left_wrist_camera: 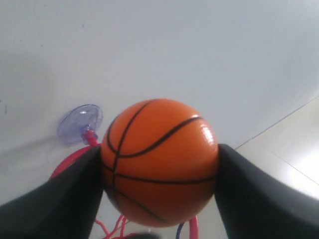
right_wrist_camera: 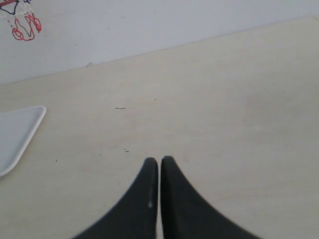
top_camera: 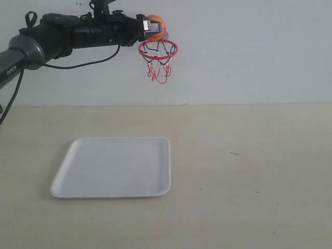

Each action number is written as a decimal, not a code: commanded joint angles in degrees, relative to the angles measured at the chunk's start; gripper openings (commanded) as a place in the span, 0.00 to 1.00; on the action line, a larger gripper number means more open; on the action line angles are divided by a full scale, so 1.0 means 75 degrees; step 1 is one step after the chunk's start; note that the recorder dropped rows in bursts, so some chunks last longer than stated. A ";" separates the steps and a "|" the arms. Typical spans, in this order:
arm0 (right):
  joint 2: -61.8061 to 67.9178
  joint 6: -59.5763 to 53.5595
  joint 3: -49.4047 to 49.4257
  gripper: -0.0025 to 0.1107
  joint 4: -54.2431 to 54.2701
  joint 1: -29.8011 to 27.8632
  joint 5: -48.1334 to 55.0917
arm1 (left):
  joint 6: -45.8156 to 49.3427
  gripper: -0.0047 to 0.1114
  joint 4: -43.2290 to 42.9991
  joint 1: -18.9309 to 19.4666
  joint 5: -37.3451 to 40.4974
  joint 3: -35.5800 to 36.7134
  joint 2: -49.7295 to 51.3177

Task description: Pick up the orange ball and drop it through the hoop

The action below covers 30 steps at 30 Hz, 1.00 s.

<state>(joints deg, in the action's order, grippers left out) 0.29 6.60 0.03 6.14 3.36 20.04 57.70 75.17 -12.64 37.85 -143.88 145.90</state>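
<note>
The orange ball [top_camera: 157, 25] [left_wrist_camera: 159, 159] with black seams is held high against the wall, and my left gripper [top_camera: 153, 27] [left_wrist_camera: 158, 167] is shut on it, one dark finger on each side. Just below it hangs the hoop [top_camera: 158, 50] with its red ring and ragged net. In the left wrist view the hoop's ring [left_wrist_camera: 70, 162] and its bluish suction cup [left_wrist_camera: 79, 123] show behind the ball. My right gripper [right_wrist_camera: 159, 162] is shut with nothing in it, low over the bare table; it does not show in the exterior view. The net's tip [right_wrist_camera: 25, 25] appears in the right wrist view.
A white tray [top_camera: 115, 166] [right_wrist_camera: 17, 132] lies on the beige table left of centre, below the hoop. A black cable [top_camera: 83, 65] hangs from the left arm. The wall [top_camera: 249, 52] stands right behind the hoop.
</note>
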 commanded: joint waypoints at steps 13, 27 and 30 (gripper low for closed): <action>-0.0039 -0.0021 -0.0004 0.03 -0.0067 -0.0061 -0.0092 | -0.0037 0.62 0.0098 0.0095 -0.0221 -0.0050 0.0045; -0.0039 -0.0021 -0.0004 0.03 -0.0067 -0.0061 -0.0092 | -0.0373 0.66 -0.0330 0.0248 0.0296 -0.0050 -0.0222; -0.0039 -0.0021 -0.0004 0.03 -0.0067 -0.0061 -0.0092 | -0.0904 0.49 -0.0785 0.0540 0.0763 -0.0050 -0.0438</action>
<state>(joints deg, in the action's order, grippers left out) 0.29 6.60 0.03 6.14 3.36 20.04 54.12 71.79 -10.56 40.43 -143.88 144.96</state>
